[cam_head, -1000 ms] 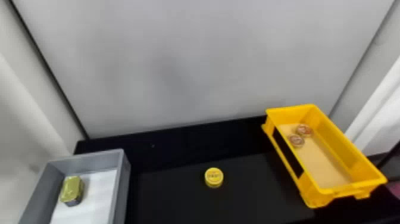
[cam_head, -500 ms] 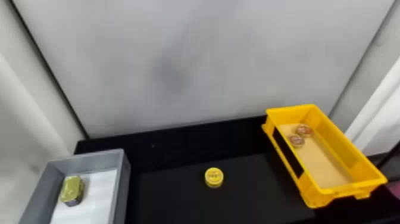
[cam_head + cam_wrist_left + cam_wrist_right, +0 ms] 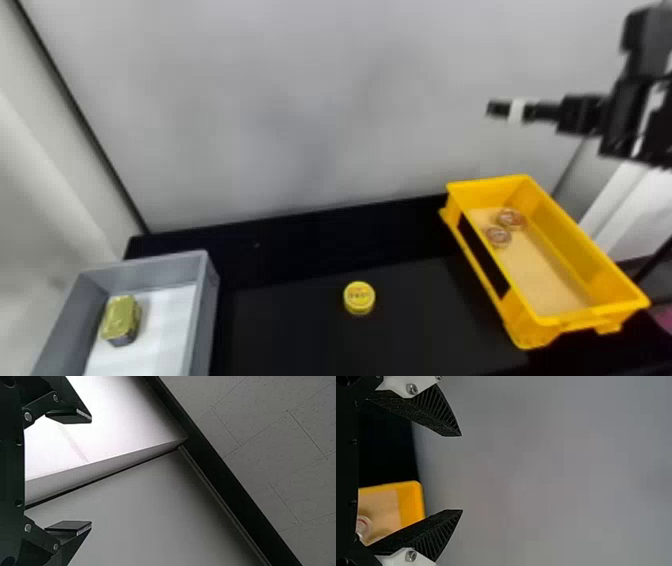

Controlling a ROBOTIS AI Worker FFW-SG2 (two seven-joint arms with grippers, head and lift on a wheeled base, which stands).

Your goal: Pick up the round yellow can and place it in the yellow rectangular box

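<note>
We judge this the approach: our right gripper (image 3: 462, 473), its fingers wide apart and empty, must go left and down to the round yellow can (image 3: 359, 298) on the black table (image 3: 290, 345).

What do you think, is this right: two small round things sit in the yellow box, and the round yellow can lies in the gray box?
Not quite: the head view shows the round yellow can on the black table, outside the gray box. The two small round things are indeed in the yellow box.
</note>
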